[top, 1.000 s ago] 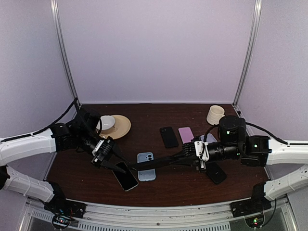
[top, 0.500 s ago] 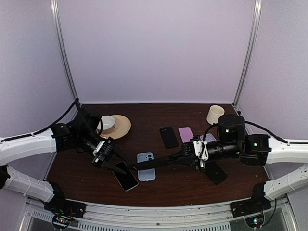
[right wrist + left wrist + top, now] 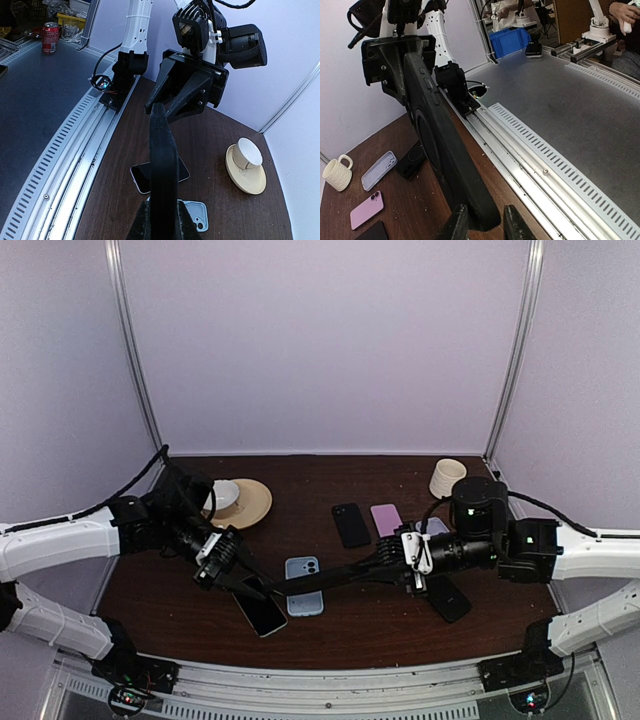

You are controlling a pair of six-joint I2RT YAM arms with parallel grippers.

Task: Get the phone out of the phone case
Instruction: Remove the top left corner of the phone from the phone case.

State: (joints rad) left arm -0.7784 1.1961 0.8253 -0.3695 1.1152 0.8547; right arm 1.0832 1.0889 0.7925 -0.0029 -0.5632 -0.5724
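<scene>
A black phone case (image 3: 320,580) hangs edge-up above the table, stretched between my two grippers. My right gripper (image 3: 392,562) is shut on its right end; in the right wrist view the case (image 3: 162,160) runs straight out from the pinched jaws (image 3: 161,220). My left gripper (image 3: 243,583) straddles the other end. In the left wrist view the case (image 3: 440,150) lies against one finger (image 3: 456,225), with a thin gap to the other (image 3: 514,226). Whether the phone sits inside this case is hidden.
Under the held case lie a dark-screened phone (image 3: 260,607) and an empty pale blue case (image 3: 304,585). A black phone (image 3: 351,524), a pink phone (image 3: 386,519) and a black case (image 3: 448,598) lie further right. A mug (image 3: 447,478) stands back right, a cup on a saucer (image 3: 255,505) back left.
My left fingers have drawn closer together around the case's end. Both arms and the case stay almost where they were.
</scene>
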